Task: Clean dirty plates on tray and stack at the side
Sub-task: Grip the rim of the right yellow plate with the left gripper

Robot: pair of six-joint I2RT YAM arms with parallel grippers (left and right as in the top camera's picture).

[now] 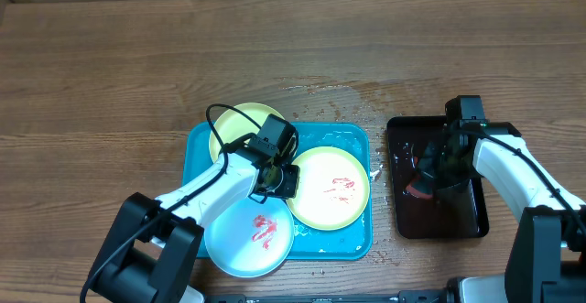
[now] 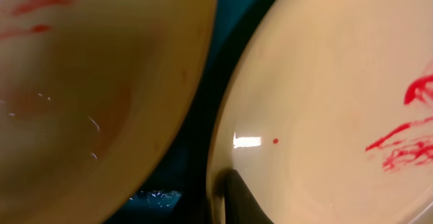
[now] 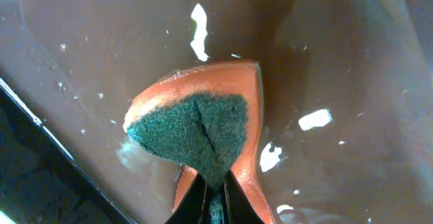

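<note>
- No text, label, brand, number or sign can be read in any of the views.
</note>
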